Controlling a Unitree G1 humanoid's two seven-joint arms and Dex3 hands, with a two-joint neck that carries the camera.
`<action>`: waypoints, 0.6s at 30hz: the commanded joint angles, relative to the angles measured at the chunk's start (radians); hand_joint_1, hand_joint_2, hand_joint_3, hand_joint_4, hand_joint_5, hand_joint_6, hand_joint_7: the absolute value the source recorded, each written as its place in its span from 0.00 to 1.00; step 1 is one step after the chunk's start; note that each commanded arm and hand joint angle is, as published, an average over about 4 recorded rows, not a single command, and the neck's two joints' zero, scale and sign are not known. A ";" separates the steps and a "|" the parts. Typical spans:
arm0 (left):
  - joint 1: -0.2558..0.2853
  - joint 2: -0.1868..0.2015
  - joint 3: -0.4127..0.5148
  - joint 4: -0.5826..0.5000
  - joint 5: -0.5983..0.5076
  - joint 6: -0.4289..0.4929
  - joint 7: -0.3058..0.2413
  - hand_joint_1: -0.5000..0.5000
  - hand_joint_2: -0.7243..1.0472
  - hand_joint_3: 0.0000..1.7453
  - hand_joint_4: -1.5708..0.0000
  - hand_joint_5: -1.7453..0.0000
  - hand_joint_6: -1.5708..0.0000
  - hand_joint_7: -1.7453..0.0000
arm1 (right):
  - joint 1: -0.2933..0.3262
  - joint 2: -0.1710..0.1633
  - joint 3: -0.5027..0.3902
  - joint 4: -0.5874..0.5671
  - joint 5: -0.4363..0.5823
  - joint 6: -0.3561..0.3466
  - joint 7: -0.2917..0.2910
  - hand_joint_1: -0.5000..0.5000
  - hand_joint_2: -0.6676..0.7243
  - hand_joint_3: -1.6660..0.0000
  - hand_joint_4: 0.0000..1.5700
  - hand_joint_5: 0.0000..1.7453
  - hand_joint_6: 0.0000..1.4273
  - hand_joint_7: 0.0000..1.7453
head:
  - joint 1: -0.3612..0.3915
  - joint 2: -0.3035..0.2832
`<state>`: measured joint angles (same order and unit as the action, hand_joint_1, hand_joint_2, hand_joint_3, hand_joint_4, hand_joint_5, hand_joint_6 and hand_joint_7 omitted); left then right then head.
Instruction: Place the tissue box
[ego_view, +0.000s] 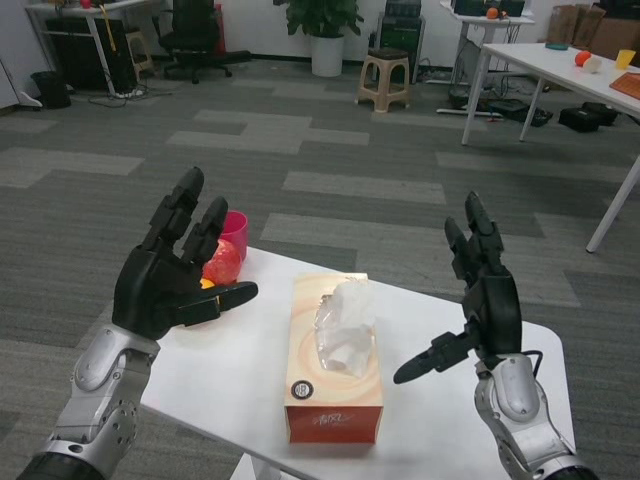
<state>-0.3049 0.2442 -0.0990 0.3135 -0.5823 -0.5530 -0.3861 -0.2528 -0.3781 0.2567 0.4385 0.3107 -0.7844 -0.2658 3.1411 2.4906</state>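
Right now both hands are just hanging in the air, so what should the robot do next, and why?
Probably bring both hands inward and down to the tissue box. The left hand and right hand are open, raised on either side of it, touching nothing, and the box lies flat on the white table between them.

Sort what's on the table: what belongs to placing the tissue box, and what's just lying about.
Belongs to the job:
tissue box
left hand, open
right hand, open
white table

Lying about:
red apple
pink cup
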 joint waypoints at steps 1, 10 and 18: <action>-0.016 0.007 -0.006 0.014 -0.016 -0.006 0.004 1.00 0.90 0.00 1.00 0.94 1.00 1.00 | -0.027 0.009 -0.013 0.019 0.004 -0.010 0.005 0.21 0.75 1.00 0.00 0.00 0.00 0.00 | 0.003 -0.006; -0.039 0.018 -0.018 0.042 -0.029 -0.010 0.004 1.00 0.90 0.05 1.00 0.94 1.00 1.00 | -0.043 0.028 -0.016 0.042 0.003 -0.013 0.016 0.18 0.77 1.00 0.00 0.00 0.00 0.00 | 0.006 -0.015; -0.056 0.026 -0.030 0.056 -0.065 -0.011 0.014 1.00 0.06 0.00 1.00 0.88 1.00 1.00 | -0.068 0.039 -0.018 0.076 0.003 -0.026 0.016 0.17 0.77 1.00 0.00 0.00 0.00 0.00 | 0.027 0.012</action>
<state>-0.3450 0.2577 -0.1277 0.3551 -0.6437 -0.5541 -0.3802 -0.2967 -0.3423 0.2528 0.5057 0.3107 -0.7947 -0.2475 3.1640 2.4980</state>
